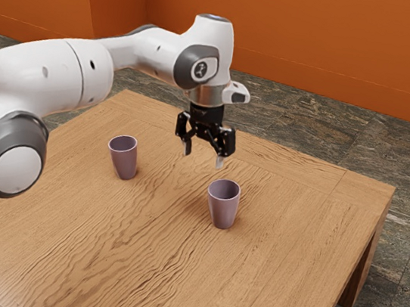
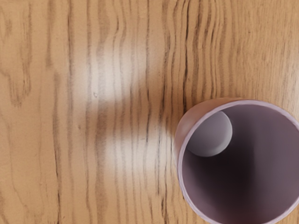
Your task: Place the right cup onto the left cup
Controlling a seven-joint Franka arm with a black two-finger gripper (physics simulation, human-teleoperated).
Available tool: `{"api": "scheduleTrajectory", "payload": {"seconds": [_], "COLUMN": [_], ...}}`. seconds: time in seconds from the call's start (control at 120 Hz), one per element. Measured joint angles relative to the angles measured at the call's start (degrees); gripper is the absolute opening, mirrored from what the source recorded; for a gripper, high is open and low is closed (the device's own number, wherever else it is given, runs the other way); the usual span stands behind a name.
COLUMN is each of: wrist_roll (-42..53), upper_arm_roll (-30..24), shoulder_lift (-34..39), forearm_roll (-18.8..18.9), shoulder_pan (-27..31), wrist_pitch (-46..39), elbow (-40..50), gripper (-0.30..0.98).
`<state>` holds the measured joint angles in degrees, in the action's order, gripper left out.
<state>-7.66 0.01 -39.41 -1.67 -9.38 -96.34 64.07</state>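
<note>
Jaws hang wide apart over the counter (image 1: 278,286) near the exterior view's right cup (image 1: 223,213), the left cup (image 1: 125,164) upright farther off.

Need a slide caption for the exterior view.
Open gripper above the table, two upright purple cups standing apart.

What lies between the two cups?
Just bare table, seen in the exterior view between that view's left cup and its right cup.
</note>
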Motion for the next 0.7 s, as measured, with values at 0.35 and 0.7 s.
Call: {"api": "scheduleTrajectory", "payload": {"seconds": [0.35,0.7], "wrist_roll": [-1.12,-1.71], "upper_arm_roll": [0.07,0.07], "shoulder_lift": [-2.3,-3.96], "forearm_roll": [0.0,-0.09], "shoulder_pan": [-0.12,-0.8], "wrist_pitch": [-2.08,-2.95], "elbow": [0.76,0.65], "gripper": [0.69,0.69]}}
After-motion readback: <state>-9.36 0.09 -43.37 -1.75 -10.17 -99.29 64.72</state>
